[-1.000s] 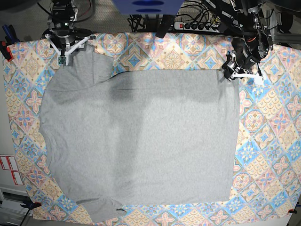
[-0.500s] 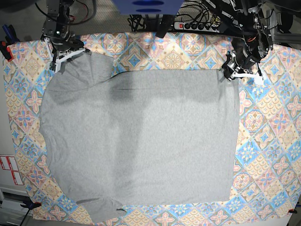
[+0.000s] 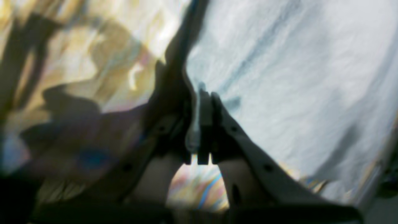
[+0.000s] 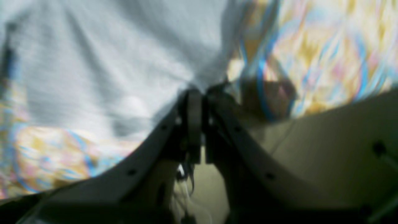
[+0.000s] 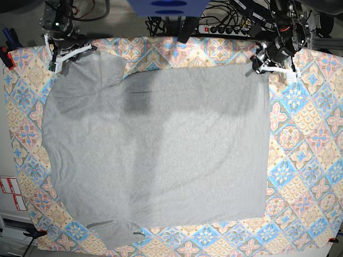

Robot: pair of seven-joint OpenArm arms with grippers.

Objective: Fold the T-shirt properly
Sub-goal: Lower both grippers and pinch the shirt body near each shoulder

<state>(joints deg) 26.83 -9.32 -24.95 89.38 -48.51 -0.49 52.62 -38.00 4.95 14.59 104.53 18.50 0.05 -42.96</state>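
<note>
Left wrist: left pincer (image 3: 199, 124) pinched shut on T-shirt (image 3: 295, 77) edge. Right wrist: right pincer (image 4: 196, 124) clamps T-shirt (image 4: 108, 62) sleeve. Base: T-shirt (image 5: 161, 155) flat on tablecloth (image 5: 305, 160) over table, no fold yet; all folding left. Power strip (image 5: 222, 29) behind, nothing blocking.

Base view: brightly but unevenly lit from above; sharp across the frame.
Shadows: a broad soft dark band is cast across the upper part of the T-shirt (image 5: 161, 155).
Left wrist view: heavily blurred; the tablecloth (image 3: 77, 62) is smeared into yellow streaks, and the finger (image 3: 236, 137) is rendered as a dark silhouette.
Right wrist view: soft and motion-blurred; the cloth is washed pale.
Glare: faint rainbow fringing is seen in both wrist views.
</note>
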